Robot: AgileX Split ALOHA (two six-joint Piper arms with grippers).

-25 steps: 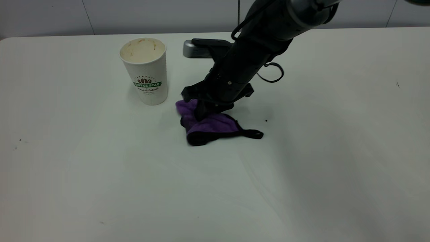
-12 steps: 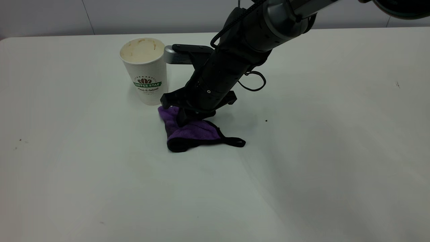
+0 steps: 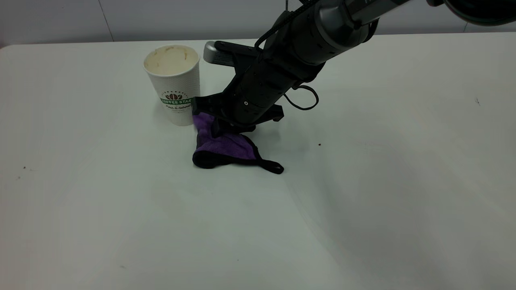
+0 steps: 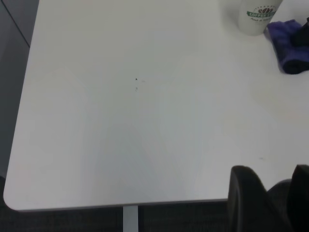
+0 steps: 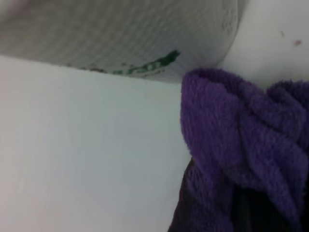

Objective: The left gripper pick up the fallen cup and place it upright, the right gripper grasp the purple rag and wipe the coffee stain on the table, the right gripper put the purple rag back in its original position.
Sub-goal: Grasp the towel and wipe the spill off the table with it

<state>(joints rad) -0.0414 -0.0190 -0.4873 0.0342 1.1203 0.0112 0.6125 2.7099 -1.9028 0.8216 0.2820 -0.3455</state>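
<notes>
Exterior view: purple rag (image 3: 219, 145) touching cup (image 3: 174, 85); right claw (image 3: 217, 127) clamps rag.

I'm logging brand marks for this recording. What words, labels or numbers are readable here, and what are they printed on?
"COFFEE STAR": green banner on the upright cup, beside the purple rag held by the right gripper.
Script line below the banner: too small to read.
Left wrist view: the cup's logo is blurred, unreadable.
Right wrist view: only a green fragment of print, unreadable.
No other text.

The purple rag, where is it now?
In the exterior view the purple rag lies on the table left of centre, under the right gripper, beside the upright cup's base.
</notes>
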